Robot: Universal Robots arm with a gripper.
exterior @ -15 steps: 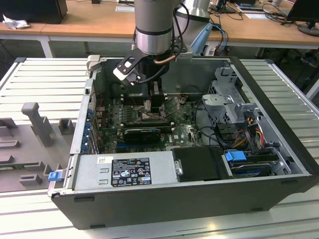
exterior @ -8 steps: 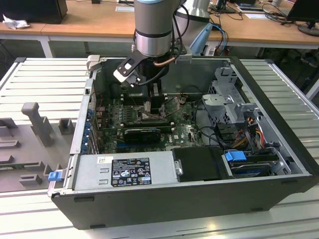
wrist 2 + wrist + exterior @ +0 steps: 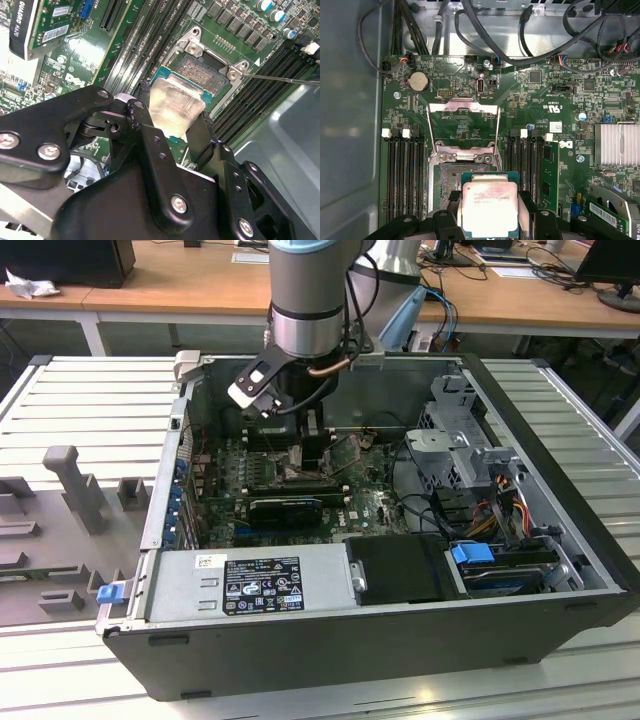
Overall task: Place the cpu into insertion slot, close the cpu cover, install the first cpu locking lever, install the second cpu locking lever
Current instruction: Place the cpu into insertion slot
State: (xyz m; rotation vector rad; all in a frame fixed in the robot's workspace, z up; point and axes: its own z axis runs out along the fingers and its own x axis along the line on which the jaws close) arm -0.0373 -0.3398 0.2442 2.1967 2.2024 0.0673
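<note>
Starting at the exterior view's left, your ribbed table (image 3: 90,400) carried the open computer case (image 3: 250,585), and the arm reached down into its far middle, with the claw (image 3: 308,440) low over the motherboard.

In both wrist views the claw (image 3: 172,112) was narrowed on the cpu (image 3: 175,102), one finger on each of two opposite edges. The insertion slot (image 3: 207,72) lay just ahead of the fingertips. The chip overlapped its near edge and left the far part of the pin field bare. I couldn't tell whether the chip was touching the frame.

In the first wrist view the cpu (image 3: 489,207) sat roughly square to the insertion slot (image 3: 449,177), and the cpu cover (image 3: 463,104) was swung open beyond it. The second wrist view added a thin locking lever (image 3: 280,79), swung clear beside the socket.
</note>
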